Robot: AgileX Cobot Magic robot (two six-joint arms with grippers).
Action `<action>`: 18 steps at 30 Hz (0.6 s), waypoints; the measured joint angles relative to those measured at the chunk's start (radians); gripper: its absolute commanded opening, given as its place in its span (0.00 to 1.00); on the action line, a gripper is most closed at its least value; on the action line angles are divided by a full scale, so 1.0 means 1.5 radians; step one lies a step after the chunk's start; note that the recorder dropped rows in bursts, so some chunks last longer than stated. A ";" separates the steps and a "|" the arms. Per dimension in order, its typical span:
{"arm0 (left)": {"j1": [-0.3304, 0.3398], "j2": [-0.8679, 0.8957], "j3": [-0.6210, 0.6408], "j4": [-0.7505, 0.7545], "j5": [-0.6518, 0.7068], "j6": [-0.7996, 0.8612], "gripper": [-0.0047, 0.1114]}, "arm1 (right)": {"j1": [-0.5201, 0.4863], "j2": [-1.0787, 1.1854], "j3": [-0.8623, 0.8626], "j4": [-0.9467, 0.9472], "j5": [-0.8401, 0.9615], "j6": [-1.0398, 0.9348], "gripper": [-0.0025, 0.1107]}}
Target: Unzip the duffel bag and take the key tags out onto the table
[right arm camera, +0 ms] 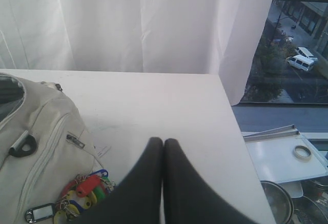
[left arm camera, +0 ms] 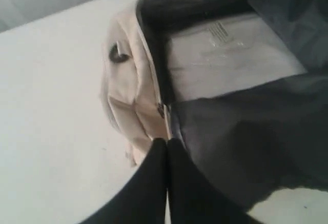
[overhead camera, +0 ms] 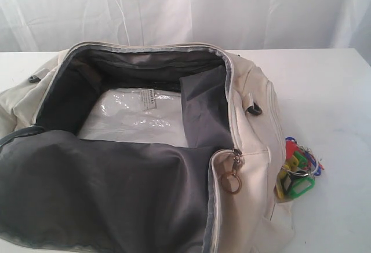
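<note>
The cream duffel bag (overhead camera: 249,149) lies unzipped on the white table (overhead camera: 330,91), its dark grey lining and a clear plastic-wrapped packet (overhead camera: 136,117) showing inside. A brass ring zipper pull (overhead camera: 232,182) hangs at the near right corner. The key tags (overhead camera: 297,169), red, green, yellow and blue, rest on the table against the bag's right side; they also show as key tags (right arm camera: 77,196) in the right wrist view. Neither gripper appears in the exterior view. My left gripper (left arm camera: 167,142) is nearly shut by the bag's end. My right gripper (right arm camera: 163,142) is shut and empty above the table.
White curtains hang behind the table. The table's right edge (right arm camera: 241,147) drops off toward a window side with a white tray (right arm camera: 279,155), a tape roll (right arm camera: 302,152) and metal pots (right arm camera: 277,201) below.
</note>
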 measured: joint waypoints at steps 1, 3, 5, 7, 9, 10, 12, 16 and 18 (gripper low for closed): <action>0.000 0.000 0.011 -0.017 0.000 -0.010 0.04 | 0.000 0.000 0.000 0.000 0.000 0.000 0.02; 0.000 0.000 0.024 -0.051 0.000 -0.016 0.04 | 0.000 0.000 0.000 0.000 0.000 0.000 0.02; 0.000 0.000 0.032 -0.079 0.000 -0.018 0.04 | 0.000 0.000 0.000 0.000 0.000 0.000 0.02; 0.000 -0.001 0.036 -0.094 0.000 -0.020 0.04 | 0.000 0.000 0.000 0.000 0.000 0.000 0.02; 0.000 -0.001 0.036 -0.097 0.000 -0.020 0.04 | 0.000 0.000 0.000 0.000 0.000 0.000 0.02; 0.000 -0.001 0.036 -0.098 0.000 -0.021 0.04 | 0.000 0.000 0.000 0.000 0.000 0.000 0.02; 0.000 -0.003 0.036 -0.098 0.000 -0.021 0.04 | 0.000 0.000 0.000 0.000 0.000 0.000 0.02; 0.000 -0.003 0.036 -0.098 0.000 -0.021 0.04 | 0.000 0.000 0.000 0.000 0.000 0.000 0.02; 0.000 -0.003 0.036 -0.098 0.000 -0.021 0.04 | 0.000 0.000 0.000 0.000 0.000 0.000 0.02</action>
